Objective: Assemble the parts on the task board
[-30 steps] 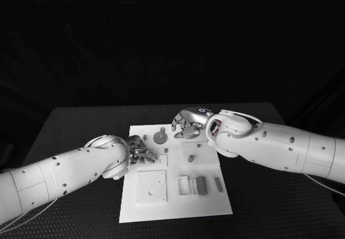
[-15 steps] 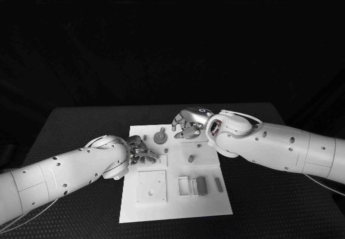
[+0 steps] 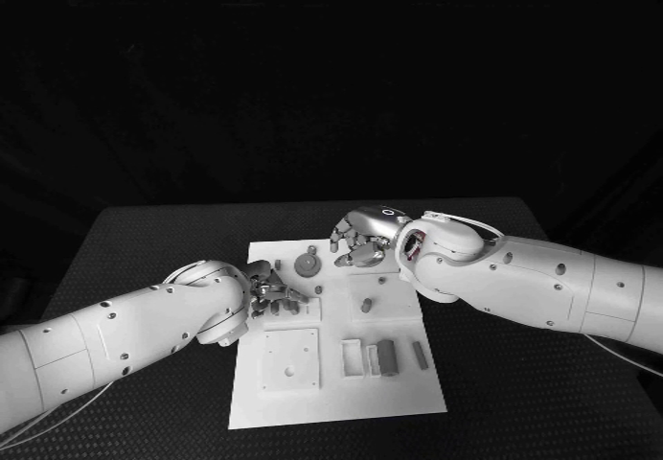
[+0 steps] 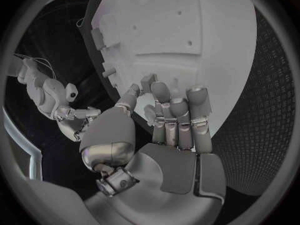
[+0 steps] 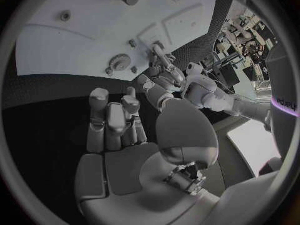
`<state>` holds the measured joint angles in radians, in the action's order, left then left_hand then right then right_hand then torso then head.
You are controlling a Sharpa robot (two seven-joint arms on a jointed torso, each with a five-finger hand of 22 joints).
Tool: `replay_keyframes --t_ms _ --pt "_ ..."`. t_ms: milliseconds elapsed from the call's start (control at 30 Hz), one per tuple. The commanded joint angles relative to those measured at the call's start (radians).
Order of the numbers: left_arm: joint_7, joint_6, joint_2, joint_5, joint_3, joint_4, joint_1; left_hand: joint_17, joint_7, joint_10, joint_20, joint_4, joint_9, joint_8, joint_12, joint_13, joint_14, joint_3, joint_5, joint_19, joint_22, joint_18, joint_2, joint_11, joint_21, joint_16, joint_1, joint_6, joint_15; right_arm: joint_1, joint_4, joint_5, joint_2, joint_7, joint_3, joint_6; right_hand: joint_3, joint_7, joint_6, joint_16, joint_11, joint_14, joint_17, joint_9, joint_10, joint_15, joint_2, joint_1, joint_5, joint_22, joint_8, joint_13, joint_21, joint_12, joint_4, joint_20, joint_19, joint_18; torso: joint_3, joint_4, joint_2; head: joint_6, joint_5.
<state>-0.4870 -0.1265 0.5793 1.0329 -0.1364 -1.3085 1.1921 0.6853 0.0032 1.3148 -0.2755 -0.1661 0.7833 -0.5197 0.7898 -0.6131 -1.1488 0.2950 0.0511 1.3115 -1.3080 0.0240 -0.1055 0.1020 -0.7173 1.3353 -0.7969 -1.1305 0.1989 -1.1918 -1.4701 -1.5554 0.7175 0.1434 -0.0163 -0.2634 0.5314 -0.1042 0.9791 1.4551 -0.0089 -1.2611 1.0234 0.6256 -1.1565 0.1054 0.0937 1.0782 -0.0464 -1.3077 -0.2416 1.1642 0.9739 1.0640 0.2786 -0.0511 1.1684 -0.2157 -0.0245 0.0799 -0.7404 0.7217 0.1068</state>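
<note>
The white task board (image 3: 338, 393) lies in the middle of the table. My left hand (image 3: 274, 292) hovers at the board's left edge, over a small square plate. Its thumb and a fingertip (image 4: 159, 90) close round a small grey peg (image 4: 149, 79), with the other fingers curled beside it. My right hand (image 3: 362, 240) hangs over the board's far edge, fingers half bent and holding nothing (image 5: 112, 117). A round gear-like part (image 3: 308, 264) lies just left of the right hand and also shows in the right wrist view (image 5: 120, 62). A short peg (image 3: 368, 306) stands mid-board.
A larger square plate (image 3: 290, 359) with holes sits near the board's front left. Beside it lie a white block (image 3: 353, 357), a grey cylinder (image 3: 390, 357) and a thin bar (image 3: 420, 355). Black table (image 3: 525, 383) surrounds the board.
The left hand's fingers have shifted slightly toward the far side over the small square plate. The right hand and the parts have stayed put.
</note>
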Motion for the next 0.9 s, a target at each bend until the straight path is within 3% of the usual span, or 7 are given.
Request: replay_keyframes --t_ms 33,200,300,367,467,567,900 --pt "0.01 -0.001 -0.002 -0.007 0.001 -0.003 0.0 -0.002 -0.003 -0.007 -0.003 -0.015 0.001 0.005 0.004 0.002 0.0 0.013 -0.002 0.002 -0.016 0.065 0.018 0.002 0.001 0.005 -0.026 0.0 0.006 0.001 0.0 -0.003 0.0 -0.002 0.0 0.011 0.004 -0.006 0.001 -0.005 0.008 0.005 0.0 0.002 0.001 0.002 -0.002 -0.009 -0.002 -0.007 0.006 0.0 -0.004 -0.005 -0.003 -0.007 0.001 -0.046 0.0 0.0001 0.0 0.0 0.0" --pt "0.009 0.004 -0.001 -0.002 0.001 -0.003 0.0 -0.005 -0.003 -0.007 -0.001 -0.034 0.001 0.006 0.006 0.003 0.0 0.031 -0.001 0.004 -0.017 0.064 0.02 0.001 -0.001 0.006 -0.056 -0.001 0.005 0.001 -0.001 -0.003 0.001 -0.002 0.0 0.011 0.004 -0.006 0.001 -0.005 0.008 0.005 0.0 0.002 0.001 0.002 -0.002 -0.009 -0.002 -0.007 0.006 0.0 -0.004 -0.005 -0.003 -0.007 0.001 -0.046 -0.0001 0.0007 0.0 0.0 0.0" --pt "0.007 0.006 -0.002 0.002 0.001 -0.004 0.0 -0.009 -0.002 -0.005 0.001 -0.039 -0.001 0.007 0.008 0.007 -0.003 0.089 0.003 0.01 -0.016 0.061 0.009 0.0 -0.001 0.007 -0.098 -0.004 0.004 0.001 -0.001 -0.003 0.001 -0.002 0.0 0.011 0.004 -0.006 0.001 -0.005 0.008 0.005 0.0 0.002 0.001 0.002 -0.002 -0.009 -0.002 -0.007 0.006 0.0 -0.004 -0.005 -0.003 -0.007 0.001 -0.046 -0.0002 0.0008 0.0 0.001 0.0" --pt "0.007 0.008 -0.002 0.006 0.001 -0.004 0.0 -0.013 0.0 -0.005 0.003 -0.054 -0.003 0.008 0.01 0.01 -0.005 0.126 0.033 0.012 -0.017 0.058 0.008 -0.002 -0.003 0.008 -0.124 -0.006 0.002 0.001 -0.001 -0.003 0.001 -0.002 0.0 0.011 0.004 -0.006 0.001 -0.005 0.008 0.004 0.001 0.002 0.001 0.002 -0.002 -0.009 -0.002 -0.007 0.006 0.0 -0.004 -0.005 -0.003 -0.007 0.001 -0.046 0.0004 0.0002 0.0 0.001 0.0" --pt "0.006 0.01 -0.002 0.005 0.001 -0.005 0.0 -0.017 0.001 -0.004 0.003 -0.08 -0.004 0.007 0.014 0.014 -0.006 0.166 0.119 0.015 -0.018 0.054 0.009 -0.003 -0.006 0.011 -0.154 -0.007 0.0 0.001 -0.001 -0.003 0.001 -0.002 0.0 0.011 0.004 -0.006 0.001 -0.005 0.008 0.005 0.0 0.002 0.001 0.001 -0.002 -0.009 -0.002 -0.007 0.006 0.0 -0.004 -0.005 -0.003 -0.007 0.001 -0.046 0.0006 -0.0003 0.0 0.001 -0.001" --pt "0.005 0.009 -0.002 0.005 0.001 -0.004 0.0 -0.02 0.002 -0.004 0.003 -0.086 -0.004 0.007 0.016 0.016 -0.006 0.195 0.133 0.017 -0.018 0.052 0.005 -0.003 -0.008 0.012 -0.167 -0.008 0.0 0.001 -0.001 -0.003 0.001 -0.002 0.0 0.01 0.004 -0.007 0.001 -0.005 0.008 0.004 0.001 0.002 0.001 0.001 -0.002 -0.01 -0.002 -0.007 0.006 0.0 -0.004 -0.005 -0.004 -0.007 0.001 -0.046 0.0005 -0.0004 0.0 0.001 0.0" --pt "0.004 0.005 -0.003 0.005 0.001 -0.003 0.0 -0.022 0.001 -0.004 0.002 -0.099 -0.004 0.006 0.02 0.019 -0.006 0.221 0.157 0.018 -0.019 0.05 0.021 -0.003 -0.01 0.015 -0.18 -0.009 0.0 0.001 -0.001 -0.003 0.001 -0.001 0.0 0.009 0.004 -0.007 0.001 -0.005 0.008 0.004 0.0 0.002 0.001 0.001 -0.001 -0.01 -0.002 -0.007 0.007 0.0 -0.004 -0.005 -0.004 -0.007 0.002 -0.046 0.0008 -0.0002 0.0 0.0 -0.001"
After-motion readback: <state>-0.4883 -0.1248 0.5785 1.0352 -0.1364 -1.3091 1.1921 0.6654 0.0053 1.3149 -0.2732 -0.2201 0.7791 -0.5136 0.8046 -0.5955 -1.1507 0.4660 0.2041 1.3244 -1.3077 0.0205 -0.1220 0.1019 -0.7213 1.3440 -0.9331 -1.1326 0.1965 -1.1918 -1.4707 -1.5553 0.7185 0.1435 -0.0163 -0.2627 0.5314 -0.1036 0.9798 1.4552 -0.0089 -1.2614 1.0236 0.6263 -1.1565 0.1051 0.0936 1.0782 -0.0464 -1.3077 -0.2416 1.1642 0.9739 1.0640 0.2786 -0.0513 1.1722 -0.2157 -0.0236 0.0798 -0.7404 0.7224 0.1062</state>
